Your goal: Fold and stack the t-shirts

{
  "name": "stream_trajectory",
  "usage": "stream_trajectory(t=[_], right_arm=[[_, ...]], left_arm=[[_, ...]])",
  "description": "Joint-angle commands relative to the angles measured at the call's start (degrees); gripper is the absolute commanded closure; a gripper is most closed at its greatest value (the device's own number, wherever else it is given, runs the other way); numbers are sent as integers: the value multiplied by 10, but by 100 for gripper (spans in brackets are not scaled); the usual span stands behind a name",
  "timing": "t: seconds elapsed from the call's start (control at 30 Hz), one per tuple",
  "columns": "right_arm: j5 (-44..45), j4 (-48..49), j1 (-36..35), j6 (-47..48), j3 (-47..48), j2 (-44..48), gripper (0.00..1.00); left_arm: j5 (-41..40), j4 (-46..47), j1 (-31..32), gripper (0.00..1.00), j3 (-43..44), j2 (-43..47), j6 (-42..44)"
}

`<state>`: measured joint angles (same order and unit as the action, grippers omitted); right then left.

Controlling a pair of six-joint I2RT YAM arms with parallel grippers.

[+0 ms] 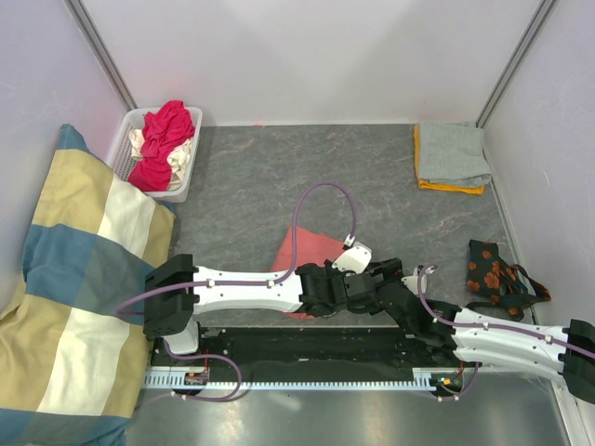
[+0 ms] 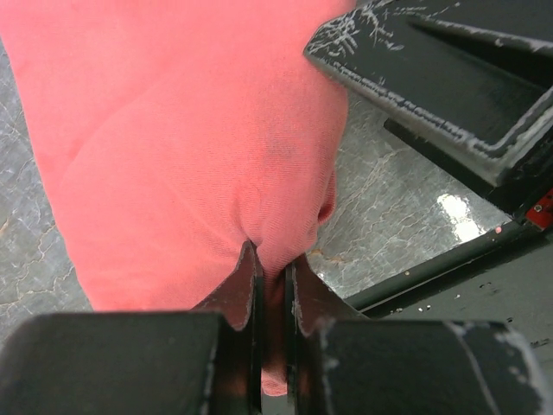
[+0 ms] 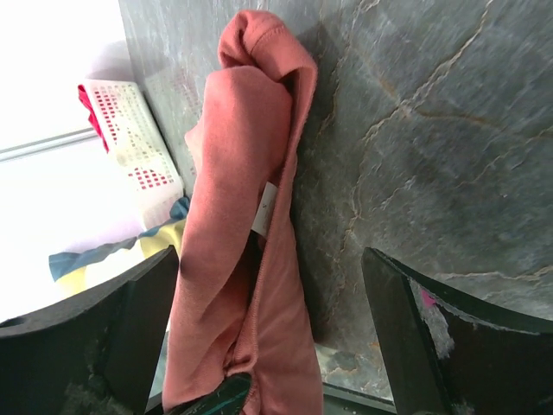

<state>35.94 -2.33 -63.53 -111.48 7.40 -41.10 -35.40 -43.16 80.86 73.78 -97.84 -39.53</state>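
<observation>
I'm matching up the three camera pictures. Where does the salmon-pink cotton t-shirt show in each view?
Top external: the salmon-pink cotton t-shirt lies low centre.
Left wrist: it fills the upper left, pinched in the left hand.
Right wrist: a bunched strip left of centre, inside the open right hand.
Shared landmark: the grey veined tabletop.

A basket (image 1: 125,139) stands in the far left corner of the worktop (image 1: 279,177), with a heap of t-shirts (image 1: 167,139) in it. A cushion (image 1: 74,279) lies before it, along the left edge. Folded t-shirts (image 1: 451,156) are stacked far right, and a small cloth (image 1: 493,274) lies nearer on the right. A single t-shirt (image 1: 307,251) lies mid-near, pinched in the left tool (image 2: 272,268).
</observation>
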Motion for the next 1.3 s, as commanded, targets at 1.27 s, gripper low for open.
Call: stream_trajectory(t=[1.27], right_arm=[[-56, 318, 54, 94, 5, -180, 3]], left_arm=[[8, 25, 1, 98, -12, 39, -9]])
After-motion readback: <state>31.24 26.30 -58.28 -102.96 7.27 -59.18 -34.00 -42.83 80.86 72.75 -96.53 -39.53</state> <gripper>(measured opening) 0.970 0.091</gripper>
